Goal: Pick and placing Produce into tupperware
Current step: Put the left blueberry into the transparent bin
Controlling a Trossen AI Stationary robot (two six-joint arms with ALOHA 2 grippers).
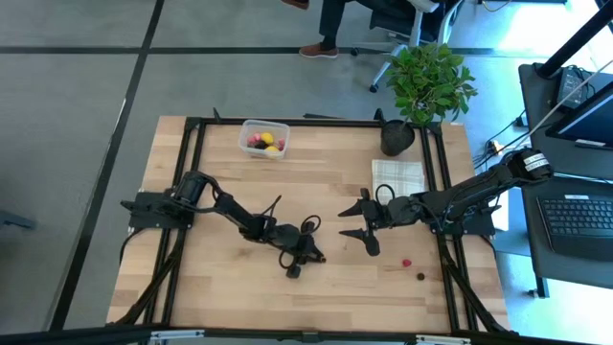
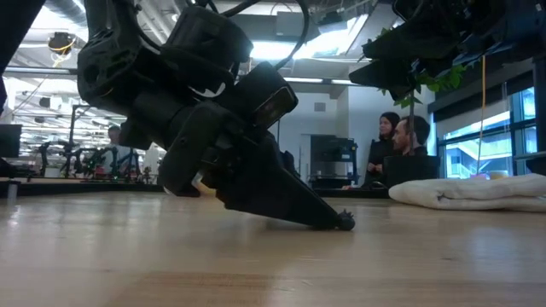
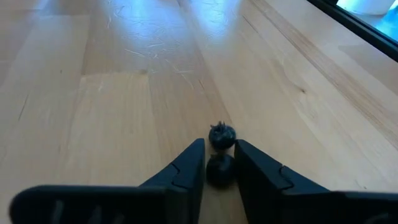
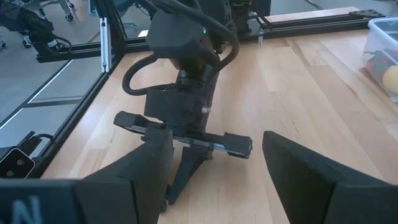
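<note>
The clear tupperware (image 1: 263,139) stands at the table's far side with yellow, red and dark produce in it. A red berry (image 1: 406,262) and a dark berry (image 1: 420,276) lie loose near the right front. My left gripper (image 3: 219,155) slants down onto the table's middle front, fingers nearly together around a dark berry (image 3: 219,169). A dark crowned piece (image 3: 222,135) shows just beyond the tips; I cannot tell whether it is part of that berry or another one. My right gripper (image 1: 356,228) hovers open to its right, holding nothing. My left gripper pinches the dark berry's round body (image 3: 217,174) between its two fingers, near their free ends. The fingers come slanting down from the table's left, their tips (image 2: 339,222) at the tabletop. The berry rests on the wood, not lifted.
A white checked cloth (image 1: 397,177) lies at the right, with a black plant pot (image 1: 397,137) behind it. A black frame (image 1: 316,122) rims the table. People sit in the room beyond the far edge (image 2: 401,141). Bare wood stretches between the grippers and the tupperware.
</note>
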